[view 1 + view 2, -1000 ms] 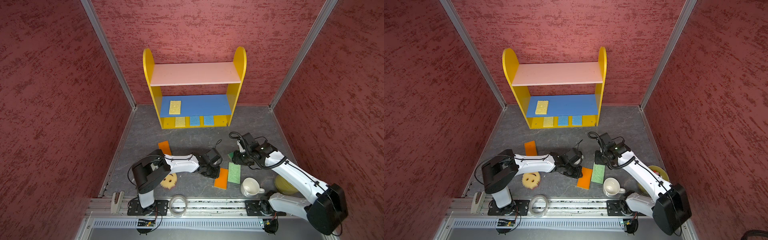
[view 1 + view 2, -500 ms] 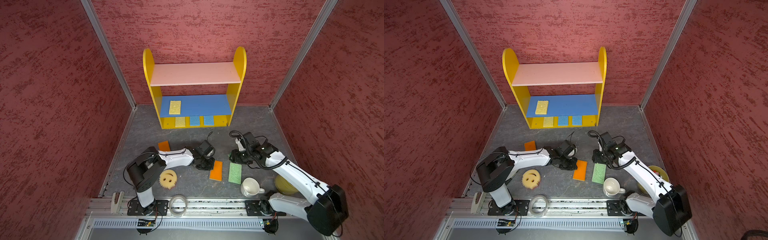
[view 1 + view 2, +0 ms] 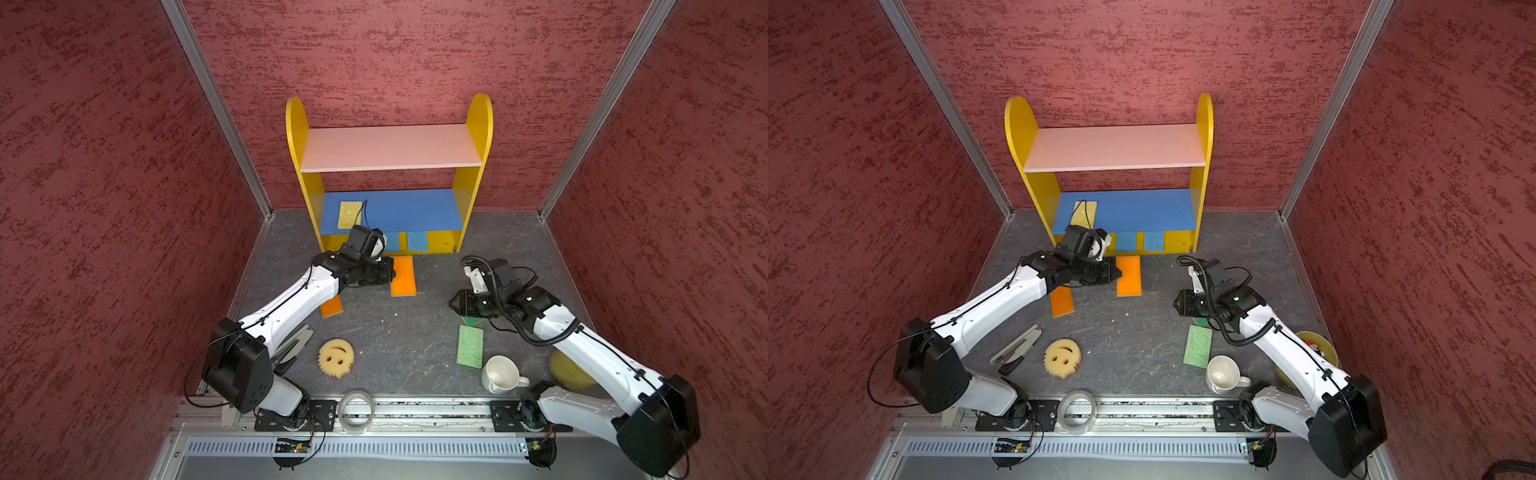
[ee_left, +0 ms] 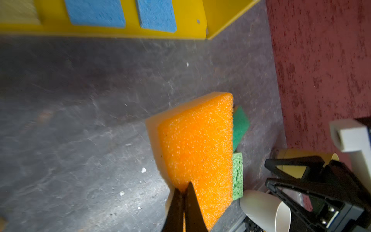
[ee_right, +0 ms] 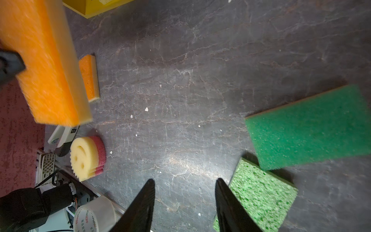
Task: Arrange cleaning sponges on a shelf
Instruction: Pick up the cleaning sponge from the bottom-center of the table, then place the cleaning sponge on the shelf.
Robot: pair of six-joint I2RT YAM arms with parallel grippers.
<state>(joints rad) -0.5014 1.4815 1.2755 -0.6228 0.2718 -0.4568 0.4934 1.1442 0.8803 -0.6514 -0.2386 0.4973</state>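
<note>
Item: orange sponge (image 3: 403, 276), pinched by one edge in my left end effector (image 4: 183, 190), held above the surface (image 3: 395, 332) just before the shelf (image 3: 478, 124). Step: transport. Next, I judge: raise to the blue board (image 3: 419, 208), release. Right end effector (image 5: 184, 179): jaws apart, empty.

Shelf (image 3: 473, 124) stands at rear of tabletop (image 3: 395, 332). Middle-board sponge (image 3: 349, 214) lies at its left end; base sponges (image 4: 94, 12) in a row below. Left hand (image 3: 392, 272) pinches held sponge (image 3: 405, 278) just before shelf. Mug (image 3: 500, 374) front right.
</note>
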